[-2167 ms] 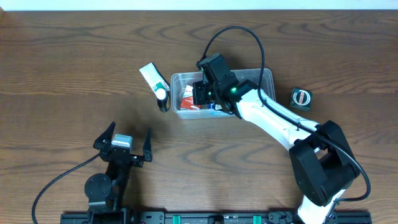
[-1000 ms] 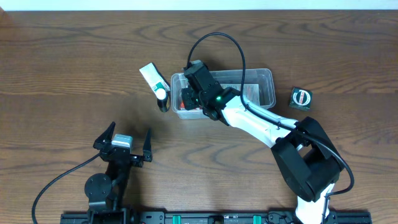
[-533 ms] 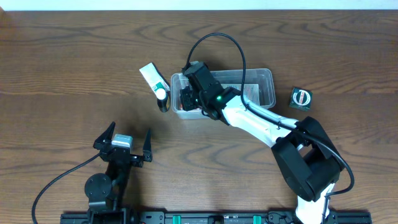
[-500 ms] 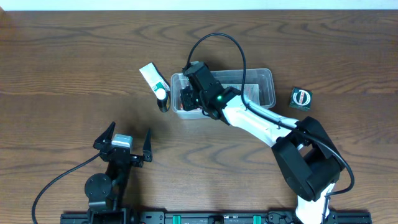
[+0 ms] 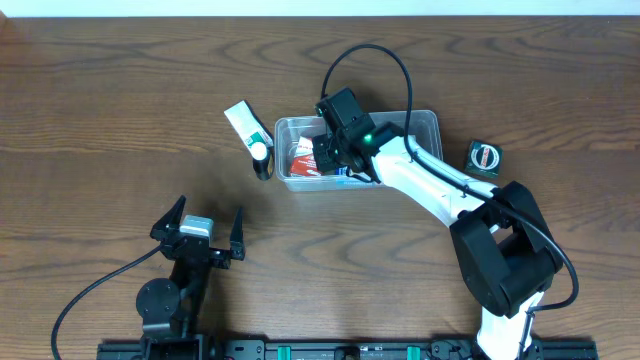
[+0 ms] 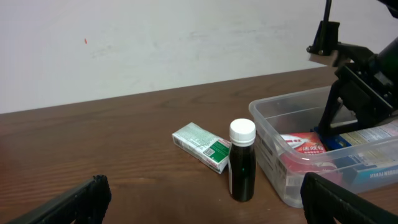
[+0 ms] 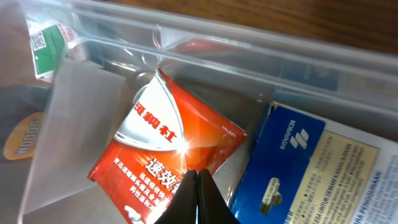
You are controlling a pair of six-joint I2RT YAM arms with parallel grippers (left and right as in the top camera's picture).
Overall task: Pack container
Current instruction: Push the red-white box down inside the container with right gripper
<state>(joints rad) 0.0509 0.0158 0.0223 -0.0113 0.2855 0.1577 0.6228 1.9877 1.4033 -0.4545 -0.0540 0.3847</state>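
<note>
**Arm:** While my left gripper [image 5: 208,210] hangs over the near-left part of the table [image 5: 100,100] with its jaws spread wide on nothing, all the work is further right.

**Ops:** What's loose out there?

**Arm:** Going rightward: a white-and-green box [image 5: 243,124] lying flat, then a dark bottle [image 5: 262,158] with a white cap, upright just beside the container's left end. Both are outside it.

**Ops:** And the container?

**Arm:** The container [image 5: 425,135] sits mid-table, long side running across. At its left end are a red sachet [image 7: 165,146] and a blue box [image 7: 298,162], with a narrow gap between them. My right gripper [image 7: 199,190] is down inside, jaws pinched together with nothing between them, tips over the sachet's edge. I can't tell if they touch it.

**Ops:** Right of that?

**Arm:** A small dark packet [image 5: 484,157], apart from the container's right end.

**Ops:** If the container needs moving?

**Arm:** My guess is thin, light, slick plastic with walls that flex. I'd pinch the rim at a short end, one finger inside the wall, or push low on a side. It probably skids easily.
</note>
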